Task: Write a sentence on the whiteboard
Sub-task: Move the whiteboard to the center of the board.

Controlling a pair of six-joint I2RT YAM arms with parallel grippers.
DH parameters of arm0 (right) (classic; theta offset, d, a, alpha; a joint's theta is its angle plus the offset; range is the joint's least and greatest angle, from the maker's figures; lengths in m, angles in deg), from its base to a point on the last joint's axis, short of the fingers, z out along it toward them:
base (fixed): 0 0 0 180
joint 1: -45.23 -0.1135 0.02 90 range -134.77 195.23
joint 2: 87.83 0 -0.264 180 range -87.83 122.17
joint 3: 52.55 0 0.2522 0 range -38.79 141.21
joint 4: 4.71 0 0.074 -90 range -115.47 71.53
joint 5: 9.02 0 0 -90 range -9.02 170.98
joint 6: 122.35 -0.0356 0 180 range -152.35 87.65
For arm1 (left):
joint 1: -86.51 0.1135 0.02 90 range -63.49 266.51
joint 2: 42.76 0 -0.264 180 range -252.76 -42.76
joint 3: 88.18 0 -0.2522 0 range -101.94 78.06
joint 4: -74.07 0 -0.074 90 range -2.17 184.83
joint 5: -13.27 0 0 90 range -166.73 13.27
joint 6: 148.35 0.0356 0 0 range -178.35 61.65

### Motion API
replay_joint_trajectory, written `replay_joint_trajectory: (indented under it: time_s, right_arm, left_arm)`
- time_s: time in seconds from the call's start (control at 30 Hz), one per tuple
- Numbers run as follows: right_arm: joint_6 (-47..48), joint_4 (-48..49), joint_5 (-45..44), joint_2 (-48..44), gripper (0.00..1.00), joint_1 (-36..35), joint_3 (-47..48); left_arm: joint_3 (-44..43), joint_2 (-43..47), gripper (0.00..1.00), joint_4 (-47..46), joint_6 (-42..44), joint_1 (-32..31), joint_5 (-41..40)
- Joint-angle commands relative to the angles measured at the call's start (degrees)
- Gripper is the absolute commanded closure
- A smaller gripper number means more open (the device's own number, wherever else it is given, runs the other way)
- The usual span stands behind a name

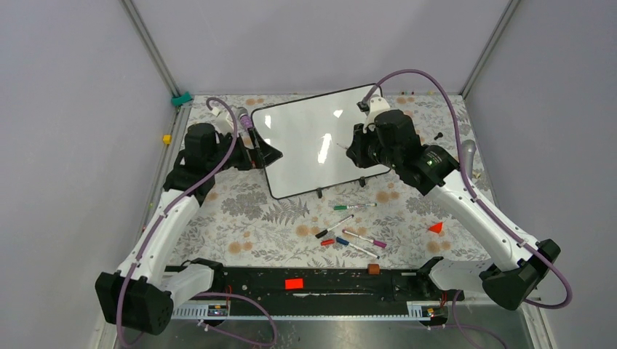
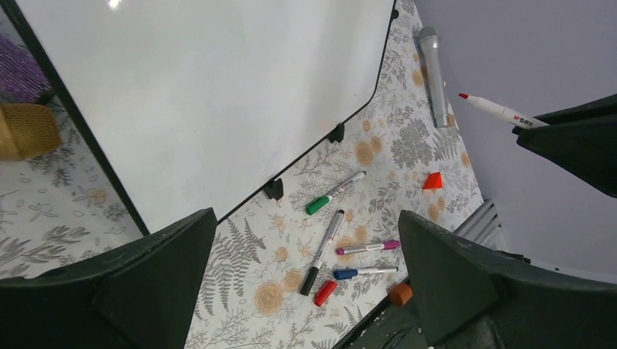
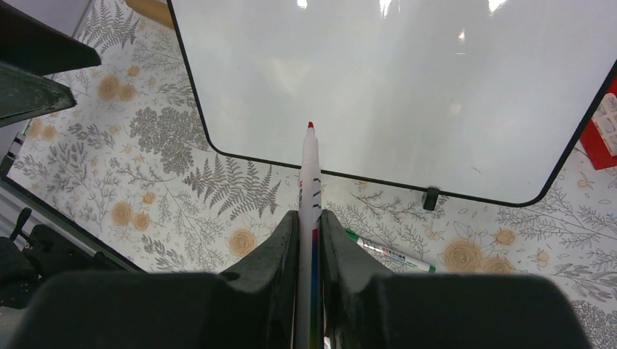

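Our right gripper pinches the red-tipped marker, tip toward ten o'clock, to write on the whiteboard; left gripper gapes empty.

The counter carries a floral cover. Green marker, black marker, pink marker and blue marker lie grouped near its front. Red cap lies just beside the blue marker. Red wedge lies right of the group, apart from it. Grey cylinder lies at the right edge.

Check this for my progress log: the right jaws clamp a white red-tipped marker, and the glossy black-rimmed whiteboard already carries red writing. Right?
No. The right jaws clamp the white red-tipped marker, but the glossy black-rimmed whiteboard is blank, as the right wrist view shows.
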Motion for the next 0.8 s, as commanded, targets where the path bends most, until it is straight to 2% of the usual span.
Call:
replay_joint_trajectory:
  time_s: [0.0,0.13,0.23,0.3,0.4,0.57,0.67,0.77]
  right_arm:
    - [1.92,1.38,-1.22,-0.49,1.00,-0.30,1.70]
    - [1.74,1.36,-1.28,-0.26,1.00,-0.27,2.00]
    - [1.87,1.38,-1.70,-0.48,1.00,-0.23,1.97]
    - [1.96,1.38,-2.27,-0.86,1.00,-0.30,1.75]
    - [1.56,1.33,-2.58,-0.97,1.00,-0.34,1.52]
    - [1.08,1.36,-1.96,0.31,1.00,-0.34,3.16]
    - [1.13,1.39,-1.92,1.05,1.00,-0.26,4.16]
    - [1.04,1.34,-1.96,1.77,1.00,-0.32,4.66]
  left_arm:
    - [0.71,-2.26,0.01,-8.55,-4.28,0.30,3.56]
    - [0.14,-2.82,0.01,-7.61,-4.53,1.41,1.04]
    - [-1.55,-3.31,0.01,-1.78,-3.39,3.30,-0.64]
    - [-1.62,-3.29,0.01,-2.43,-0.04,4.99,4.44]
    - [-0.52,-4.67,0.01,-6.45,0.51,7.16,10.97]
    - [2.92,-11.90,0.01,-18.50,-7.53,9.98,25.23]
    - [5.09,-13.52,0.01,-26.47,-12.07,10.45,27.29]
    - [3.01,-14.33,0.01,-21.17,-7.74,10.45,25.77]
